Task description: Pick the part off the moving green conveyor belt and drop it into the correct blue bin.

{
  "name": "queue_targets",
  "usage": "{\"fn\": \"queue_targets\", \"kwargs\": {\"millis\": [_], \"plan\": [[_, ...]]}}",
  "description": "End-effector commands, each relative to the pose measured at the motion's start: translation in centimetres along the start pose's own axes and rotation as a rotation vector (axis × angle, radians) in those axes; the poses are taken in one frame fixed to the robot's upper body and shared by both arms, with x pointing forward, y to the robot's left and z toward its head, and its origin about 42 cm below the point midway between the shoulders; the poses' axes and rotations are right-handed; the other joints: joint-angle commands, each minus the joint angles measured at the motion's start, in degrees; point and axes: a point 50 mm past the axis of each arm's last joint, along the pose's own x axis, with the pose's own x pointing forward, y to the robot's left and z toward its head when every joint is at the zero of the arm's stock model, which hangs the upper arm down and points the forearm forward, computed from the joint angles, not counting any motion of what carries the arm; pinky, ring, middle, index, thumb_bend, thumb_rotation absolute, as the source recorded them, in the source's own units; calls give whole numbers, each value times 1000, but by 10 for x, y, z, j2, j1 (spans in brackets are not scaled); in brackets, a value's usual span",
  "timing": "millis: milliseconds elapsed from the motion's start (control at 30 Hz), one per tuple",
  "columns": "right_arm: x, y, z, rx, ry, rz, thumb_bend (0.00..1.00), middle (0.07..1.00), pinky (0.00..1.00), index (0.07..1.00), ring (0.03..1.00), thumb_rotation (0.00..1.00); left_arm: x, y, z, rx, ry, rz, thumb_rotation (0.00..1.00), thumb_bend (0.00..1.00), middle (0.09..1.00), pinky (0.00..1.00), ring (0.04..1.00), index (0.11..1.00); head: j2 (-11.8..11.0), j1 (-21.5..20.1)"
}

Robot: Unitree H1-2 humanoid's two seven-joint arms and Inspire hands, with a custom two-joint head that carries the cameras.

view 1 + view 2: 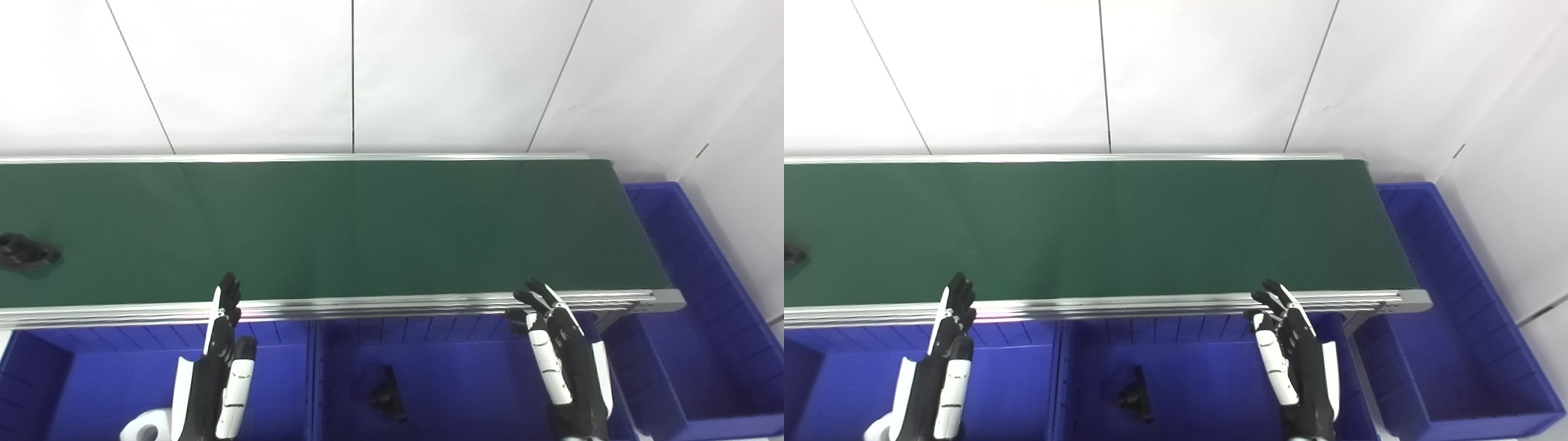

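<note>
A black part [24, 251] lies on the green conveyor belt [367, 226] at its far left edge; in the right eye view only its tip [791, 255] shows. My left hand [217, 361] is open and empty, held upright over the left blue bin [110, 367], fingertips over the belt's near rail. My right hand [560, 355] is open and empty over the right side of the middle blue bin [453, 380], fingertips at the rail. Both hands are far from the part.
A black part [387, 395] lies in the middle bin. A third blue bin [692, 318] stands past the belt's right end. A white wall runs behind the belt. The fingertips of both hands reach over the belt's metal near rail [367, 304].
</note>
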Motion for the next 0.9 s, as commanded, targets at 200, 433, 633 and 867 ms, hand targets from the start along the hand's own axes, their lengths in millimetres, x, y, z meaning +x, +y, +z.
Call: {"fn": "queue_targets", "kwargs": {"millis": [200,433,633,867], "plan": [[3,-2,13,9,-64,0,476,787,665,831,699,755,5,1,12,-25,-41,47,1000,598,970,1000,978,1000,8,4],[-1,0,10,49,-33,26,515,798,690,839,727,749,6,5,11,-29,-36,51,1000,593,964,1000,964,1000,14,-4],[0,3,14,104,-46,47,582,844,724,871,777,704,7,6,14,-52,7,63,1000,591,972,1000,973,1000,30,-4],[2,5,20,106,-61,68,581,896,818,909,843,719,12,6,19,-53,33,78,1000,565,963,1000,960,1000,42,-3]]}}
